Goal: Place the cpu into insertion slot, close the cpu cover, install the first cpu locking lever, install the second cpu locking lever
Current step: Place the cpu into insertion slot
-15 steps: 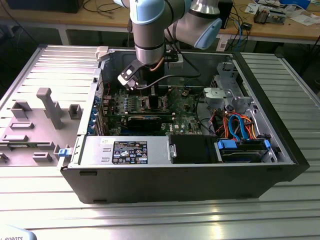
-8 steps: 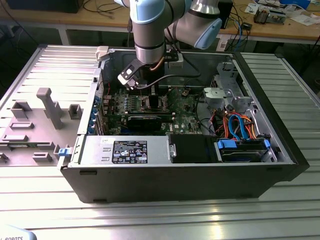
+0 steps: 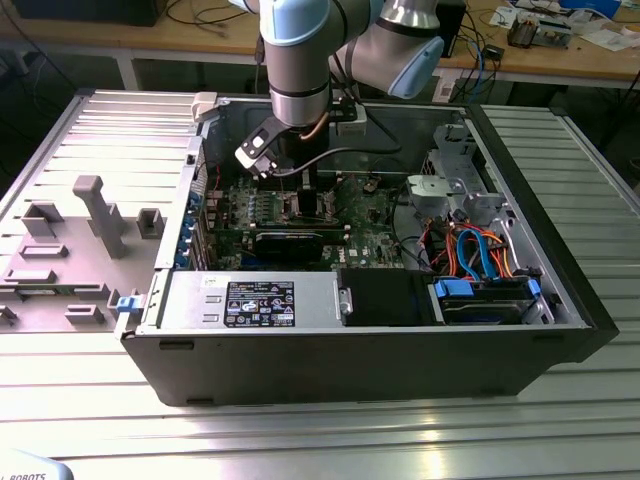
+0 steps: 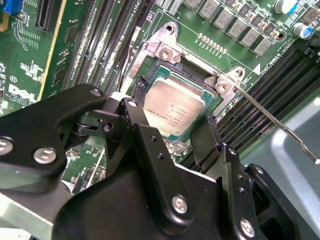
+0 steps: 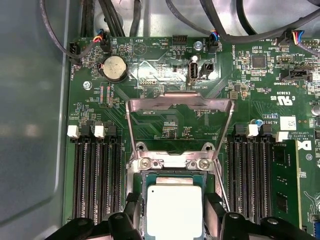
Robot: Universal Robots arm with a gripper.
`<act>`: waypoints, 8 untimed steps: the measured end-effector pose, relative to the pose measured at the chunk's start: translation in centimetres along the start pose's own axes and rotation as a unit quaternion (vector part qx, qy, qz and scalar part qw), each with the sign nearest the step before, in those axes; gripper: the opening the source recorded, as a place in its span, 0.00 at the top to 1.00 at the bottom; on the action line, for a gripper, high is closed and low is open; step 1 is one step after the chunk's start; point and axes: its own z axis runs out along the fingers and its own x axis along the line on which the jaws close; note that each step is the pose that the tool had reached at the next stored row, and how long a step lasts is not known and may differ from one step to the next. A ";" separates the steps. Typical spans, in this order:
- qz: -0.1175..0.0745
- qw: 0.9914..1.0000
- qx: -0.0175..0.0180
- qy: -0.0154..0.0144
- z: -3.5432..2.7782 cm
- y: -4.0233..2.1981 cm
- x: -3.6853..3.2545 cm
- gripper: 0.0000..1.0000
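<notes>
**Gripper down on the socket, cpu between its fingers**

The arm (image 3: 300,60) reaches straight down into the open computer case (image 3: 350,370), its wrist upright over the middle of the motherboard (image 5: 150,75). The gripper (image 5: 173,200) is parted wider than the chip. Its black fingers (image 4: 137,125) stand clear of two opposite edges of the cpu (image 4: 175,110), so it has no hold of the chip. The cpu lies flat and level in the insertion slot (image 4: 172,70), silver top up.

Just beyond the slot the cpu cover (image 5: 180,107) stands swung up on its hinge, and the board shows through its square cut-out. A thin wire locking lever (image 4: 272,120) slants up free from one corner of the socket. Black memory slots (image 5: 95,180) run along both sides of the socket, and a coin cell (image 5: 114,67) sits near the board's far edge.

The case lies on its side across the middle of a ribbed metal table (image 3: 300,440). A grey fixture block (image 3: 90,215) rests by the table's edge at the exterior view's left. A wooden workbench (image 3: 560,60) strewn with cables crosses the back of the room.

The picture's lower edge cuts off the near edge of the cpu in the first wrist view. In the exterior view the wrist and its cable hide the socket.
</notes>
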 end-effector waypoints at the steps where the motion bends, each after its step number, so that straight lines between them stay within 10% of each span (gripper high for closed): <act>1: 0.000 1.000 0.000 0.000 0.00 0.00 0.00 0.38; 8: 0.000 1.000 0.000 0.000 0.03 0.00 0.00 0.31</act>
